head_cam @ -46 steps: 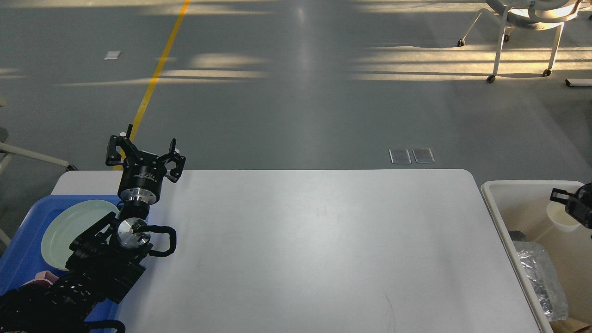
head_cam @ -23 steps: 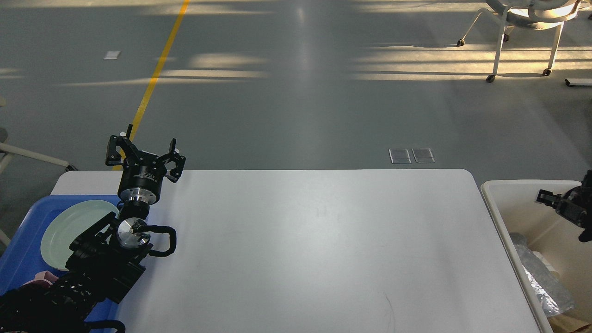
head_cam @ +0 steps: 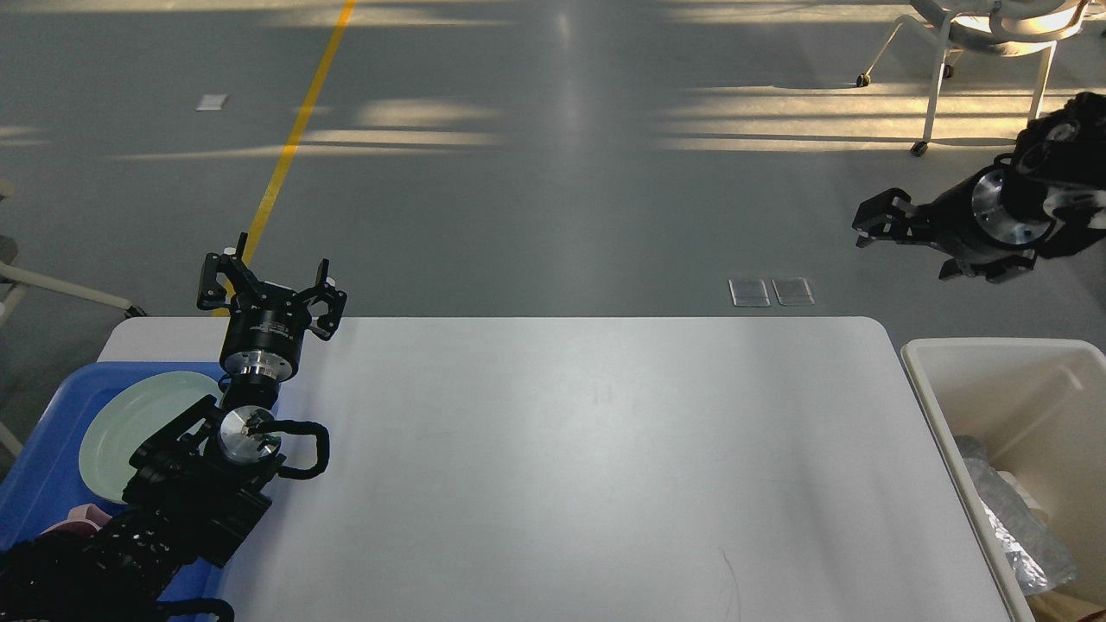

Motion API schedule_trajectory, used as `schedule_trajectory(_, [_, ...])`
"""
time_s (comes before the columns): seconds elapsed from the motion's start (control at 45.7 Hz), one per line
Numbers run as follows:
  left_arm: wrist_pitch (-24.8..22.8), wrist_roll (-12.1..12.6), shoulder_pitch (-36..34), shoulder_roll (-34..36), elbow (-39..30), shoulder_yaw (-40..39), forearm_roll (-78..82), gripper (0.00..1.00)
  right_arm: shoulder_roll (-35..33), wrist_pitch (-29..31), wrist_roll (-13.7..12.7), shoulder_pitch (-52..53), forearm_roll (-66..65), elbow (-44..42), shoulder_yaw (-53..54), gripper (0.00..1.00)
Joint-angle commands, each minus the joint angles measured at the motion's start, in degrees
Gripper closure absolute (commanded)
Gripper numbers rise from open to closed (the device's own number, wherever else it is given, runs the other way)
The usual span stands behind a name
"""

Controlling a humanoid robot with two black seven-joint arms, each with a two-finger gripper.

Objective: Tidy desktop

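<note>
The desktop [head_cam: 587, 449] is a wide white tabletop with rounded corners, and its surface is bare. My left gripper [head_cam: 268, 287] is open and empty, held upright above the desktop's far left corner, beside the blue tray. My right gripper [head_cam: 890, 229] is raised high at the right, above the floor beyond the desktop's far right corner. It points left, its fingers look spread, and it holds nothing.
A blue tray [head_cam: 39, 475] at the left edge holds a pale green plate [head_cam: 130, 423] and a pink item [head_cam: 73, 518]. An off-white bin [head_cam: 994, 354] at the right holds crumpled clear wrap [head_cam: 1015, 523]. A wheeled chair [head_cam: 976, 34] stands far back right.
My right gripper let go of a white cup over the bin, then rose up and to the left, out of the bin. The left arm has not moved.
</note>
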Motion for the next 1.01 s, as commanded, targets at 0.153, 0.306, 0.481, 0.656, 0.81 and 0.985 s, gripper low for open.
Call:
schedule_trajectory(0.153, [0.0, 0.0, 0.0, 0.0, 0.0, 0.0, 0.0, 0.0, -0.17, 19.7, -0.02, 17.42, 2.86, 2.19, 7.09, 0.01])
schedule_trajectory(0.306, [0.0, 0.0, 0.0, 0.0, 0.0, 0.0, 0.0, 0.0, -0.35, 27.52, 0.06, 23.39, 2.95, 2.19, 11.14, 0.01])
schedule_trajectory(0.481, [0.0, 0.0, 0.0, 0.0, 0.0, 0.0, 0.0, 0.0, -1.14, 27.52, 0.06, 27.62, 4.62, 2.37, 18.6, 0.0])
schedule_trajectory(0.656, [0.0, 0.0, 0.0, 0.0, 0.0, 0.0, 0.0, 0.0, -0.79, 27.52, 0.06, 28.76, 4.71, 2.19, 24.15, 0.0])
schedule_trajectory(0.81, [0.0, 0.0, 0.0, 0.0, 0.0, 0.0, 0.0, 0.0, 1.14, 27.52, 0.06, 27.98, 4.18, 1.58, 24.24, 0.0])
schedule_trajectory(0.985, [0.0, 0.0, 0.0, 0.0, 0.0, 0.0, 0.0, 0.0, 5.18, 27.52, 0.06, 22.53, 4.18, -5.09, 24.33, 0.0])
